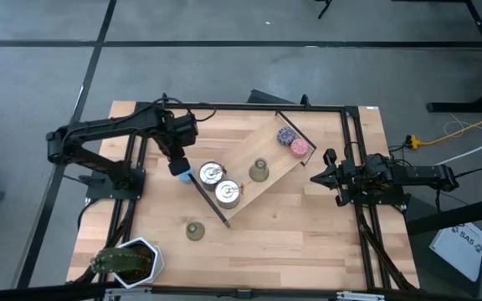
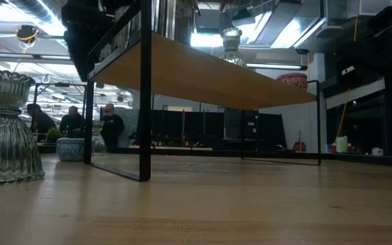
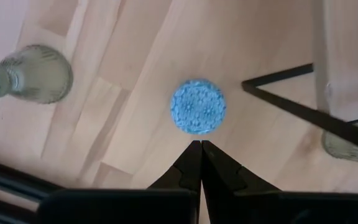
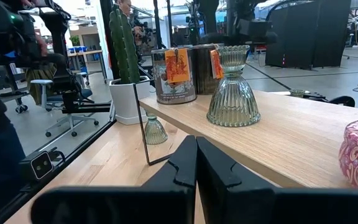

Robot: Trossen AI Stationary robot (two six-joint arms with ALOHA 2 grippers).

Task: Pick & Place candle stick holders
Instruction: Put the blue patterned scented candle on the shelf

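A raised wooden shelf (image 1: 266,171) on thin black legs stands slantwise across the middle of the wooden surface (image 1: 308,234). On the shelf, one green glass candle stick holder (image 1: 258,170) stands upright near its middle, with two round silver tins (image 1: 212,174) (image 1: 228,193) side by side toward its left, near end. At the shelf's far right end lie a purple puck (image 1: 286,135) and a pink puck (image 1: 299,149), just beside each other.

A second candle stick holder (image 1: 194,230) stands upright on the surface itself, to the near left of the shelf and apart from it. Just off the shelf's left end a blue puck (image 1: 182,175) lies flat on the surface. A potted cactus (image 1: 126,262) sits at the near left corner.

The left tool (image 1: 175,164) hangs over the surface directly above the blue puck, its fingers (image 3: 190,163) clenched together on nothing. In the left wrist view the puck (image 3: 197,106) lies just past the fingertips, with a candle stick holder (image 3: 35,74) off to one side.

The right tool (image 1: 315,178) waits at the right edge of the surface, beside the shelf's right end, also clenched and empty. Its wrist view looks along the shelf to the holder (image 4: 232,90) and the tins (image 4: 174,75) beyond it.

In the low view a holder (image 2: 4,129) stands at the left, and people show in the room behind.
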